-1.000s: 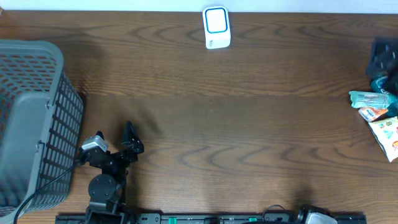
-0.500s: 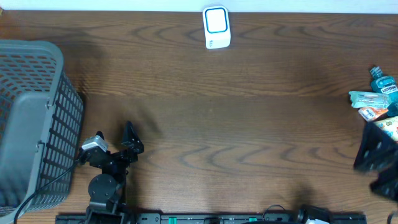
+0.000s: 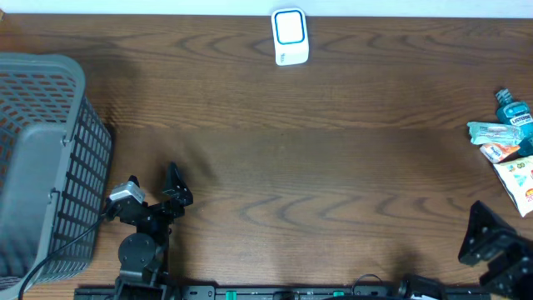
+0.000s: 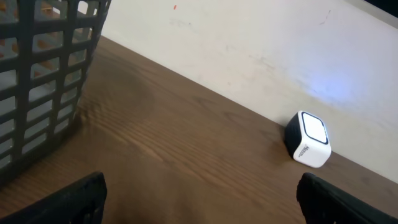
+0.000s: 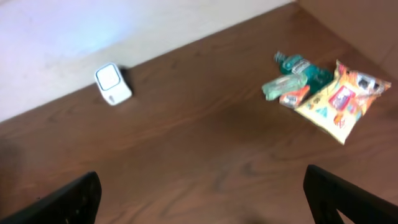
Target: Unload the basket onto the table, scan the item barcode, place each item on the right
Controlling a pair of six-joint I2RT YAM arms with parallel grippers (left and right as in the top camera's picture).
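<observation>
The white barcode scanner (image 3: 290, 37) with a blue-rimmed face stands at the table's far edge; it also shows as the scanner (image 4: 308, 139) in the left wrist view and as the scanner (image 5: 112, 84) in the right wrist view. Items lie in a pile at the right edge: a blue bottle (image 3: 512, 111), a green packet (image 3: 493, 132), an orange-and-white packet (image 3: 500, 152) and a yellow snack bag (image 3: 520, 183). My right gripper (image 3: 493, 246) hovers open and empty at the near right, short of the pile. At the near left my left gripper (image 3: 176, 187) is open and empty.
A grey mesh basket (image 3: 42, 158) fills the left side, close to the left arm; its wall (image 4: 43, 81) shows in the left wrist view. The item pile (image 5: 311, 87) sits to the right of the scanner along the wall.
The right arm has swung from over the item pile back toward the near right corner, uncovering the bottle and packets. The left arm has not moved.
</observation>
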